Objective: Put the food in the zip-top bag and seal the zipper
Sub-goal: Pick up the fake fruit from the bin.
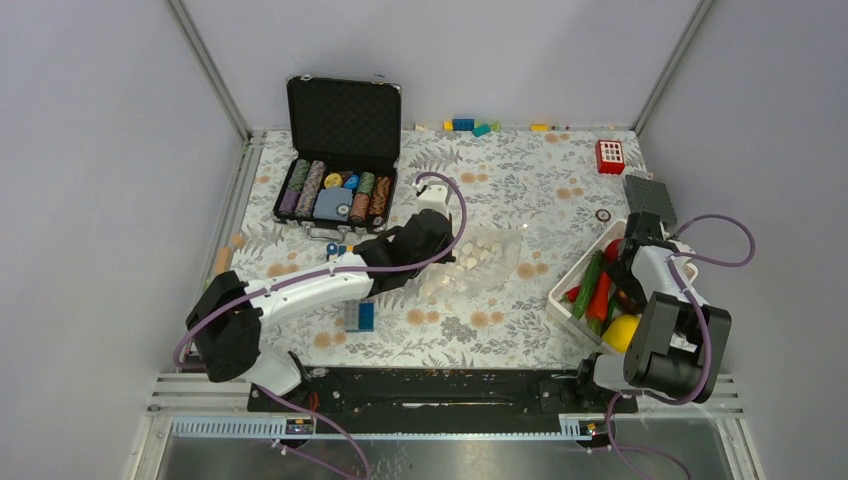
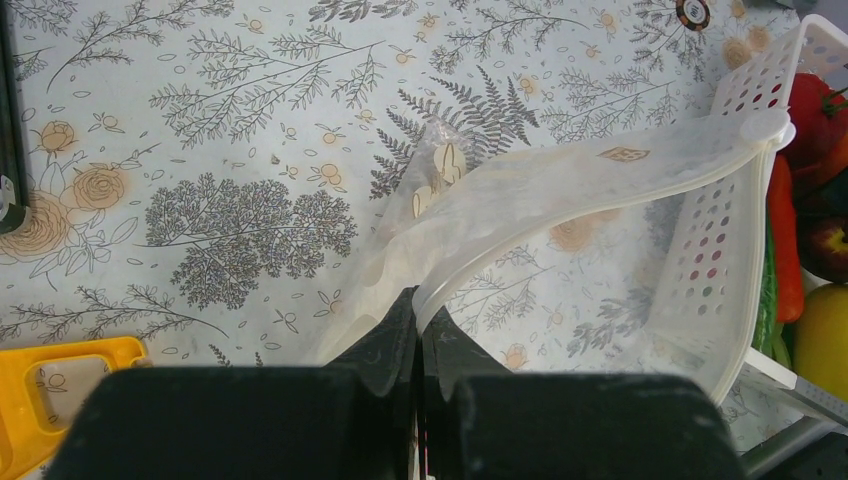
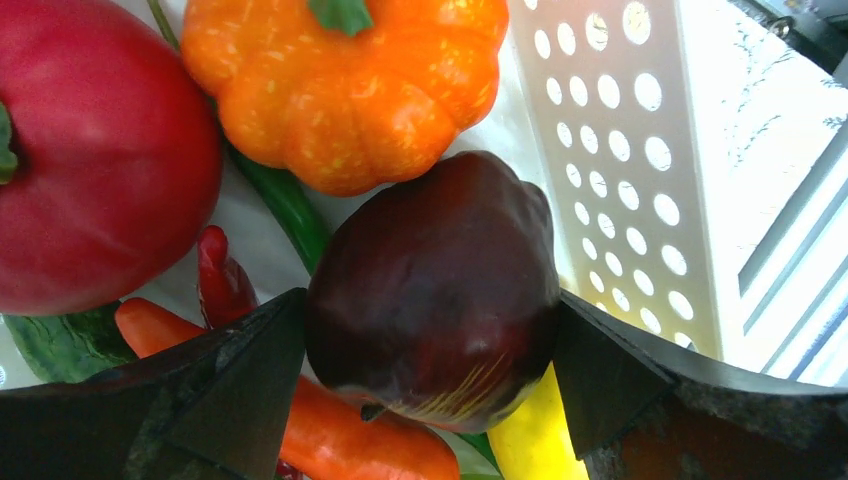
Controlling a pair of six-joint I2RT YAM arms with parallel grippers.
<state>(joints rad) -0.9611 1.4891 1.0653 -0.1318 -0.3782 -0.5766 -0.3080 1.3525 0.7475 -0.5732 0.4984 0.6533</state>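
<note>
Pinches zip-top bag (image 2: 560,185) edge in closed left gripper (image 2: 416,310), mid-table; straddles dark red fruit (image 3: 440,250) in white basket (image 3: 620,150) with right gripper (image 3: 430,300) spread wide.
Looks light, hard, slick, round: best clamped across the middle; bag limp, wants holding by its rim.

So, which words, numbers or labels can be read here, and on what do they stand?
No text can be read in any view.
Any marks on the poker chips in the black case are too small to tell.
</note>
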